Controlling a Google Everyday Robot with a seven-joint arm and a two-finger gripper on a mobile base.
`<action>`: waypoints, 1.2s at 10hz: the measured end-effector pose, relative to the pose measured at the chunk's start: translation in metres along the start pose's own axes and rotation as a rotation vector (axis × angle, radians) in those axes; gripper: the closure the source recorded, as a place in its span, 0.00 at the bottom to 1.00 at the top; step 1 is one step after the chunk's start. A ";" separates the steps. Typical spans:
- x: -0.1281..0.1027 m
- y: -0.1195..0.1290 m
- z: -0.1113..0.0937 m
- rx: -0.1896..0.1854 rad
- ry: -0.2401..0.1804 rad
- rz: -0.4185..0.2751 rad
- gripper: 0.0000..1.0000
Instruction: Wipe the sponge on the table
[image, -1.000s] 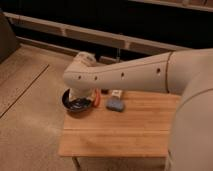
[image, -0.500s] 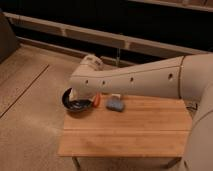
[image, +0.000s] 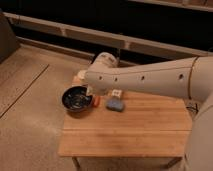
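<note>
The sponge (image: 115, 104), a small blue-grey pad, lies on the light wood table (image: 130, 130) near its far edge. My white arm reaches in from the right across the table's back. Its wrist end sits above the far left corner. The gripper (image: 91, 90) hangs below that wrist, between the black bowl (image: 76, 97) and the sponge, mostly hidden by the arm. It is to the left of the sponge and well above it, not touching it.
A small orange object (image: 96, 101) lies between bowl and sponge. A small pale block (image: 116, 93) stands just behind the sponge. The speckled floor surrounds the table, and a dark wall with rails runs behind it.
The arm's wrist end has swung to the right, from over the bowl toward the sponge. The sponge, bowl and orange object have not moved.
</note>
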 end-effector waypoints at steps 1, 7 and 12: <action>-0.003 -0.006 0.002 0.012 -0.007 0.029 0.35; -0.005 -0.024 0.014 0.025 -0.004 0.118 0.35; -0.006 -0.024 0.015 0.025 -0.005 0.117 0.35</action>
